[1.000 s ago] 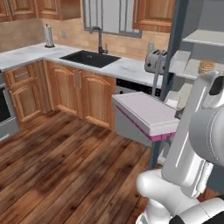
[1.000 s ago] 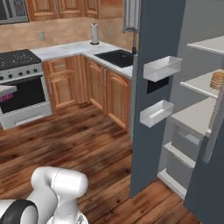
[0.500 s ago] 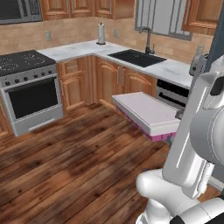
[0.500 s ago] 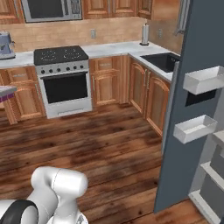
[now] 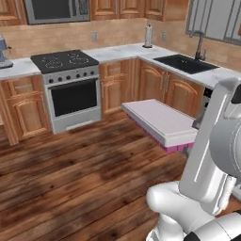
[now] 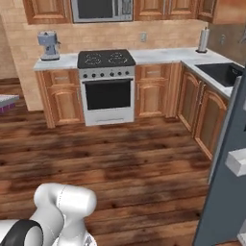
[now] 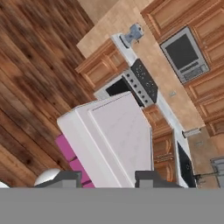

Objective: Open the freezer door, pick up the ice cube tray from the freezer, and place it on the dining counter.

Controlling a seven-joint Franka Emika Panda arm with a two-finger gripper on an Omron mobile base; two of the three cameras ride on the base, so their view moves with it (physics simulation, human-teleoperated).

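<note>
Ice cube tray [image 5: 162, 121]: flat, rectangular, pale top, magenta underside.

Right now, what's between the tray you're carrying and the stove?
Nothing but bare wooden floor lies between the ice cube tray and the stove, as the left base view shows.

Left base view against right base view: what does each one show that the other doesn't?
The left base view alone has the sink's tap and the whole ice cube tray, pale on top and magenta beneath, carried above the wood floor beside the white arm. The right base view alone has the slate-grey freezer door with a white bin; there just a corner of the tray peeks in at the left edge. Both share the stove, microwave, blue coffee machine, paper towel roll and sink.
</note>
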